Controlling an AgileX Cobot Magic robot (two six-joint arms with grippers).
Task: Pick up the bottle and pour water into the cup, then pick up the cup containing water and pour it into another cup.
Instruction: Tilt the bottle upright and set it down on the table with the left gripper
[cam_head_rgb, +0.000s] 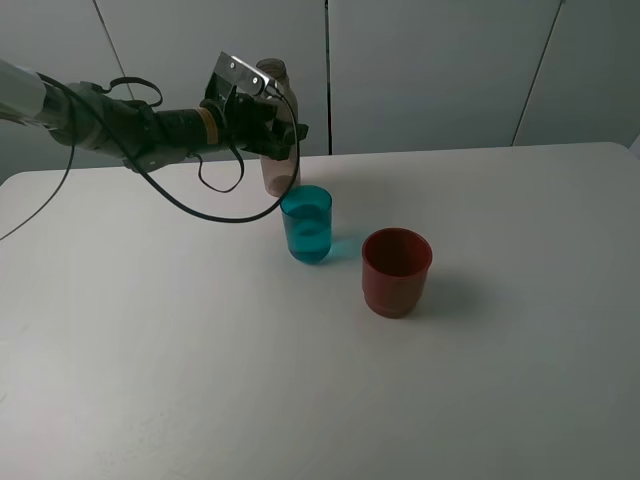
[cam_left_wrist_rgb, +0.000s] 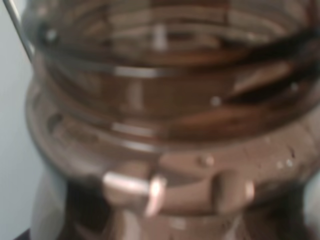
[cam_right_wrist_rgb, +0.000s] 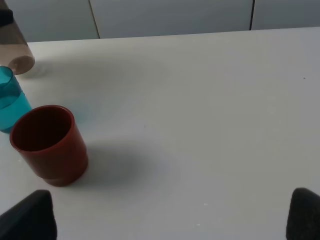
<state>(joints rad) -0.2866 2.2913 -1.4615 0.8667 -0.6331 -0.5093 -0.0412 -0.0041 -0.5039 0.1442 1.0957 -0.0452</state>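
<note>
The tall, slim, clear brownish plastic bottle stands upright, or nearly so, at the back of the white table, left of centre in the high view. You cannot tell whether its base rests on the surface or sits just above it. The left gripper is clamped on the bottle's upper body, below the open threaded neck, and in the left wrist view the bottle fills the picture. Just in front of the bottle stands the small translucent teal plastic cup, upright, with a liquid level showing partway up its wall. The opaque dark-red plastic cup stands upright to the right of the teal cup and nearer the camera, close to it but not touching. The right gripper is spread wide. Its dark fingertips show at opposite sides of the right wrist view, above bare table and well apart from the cups.
</note>
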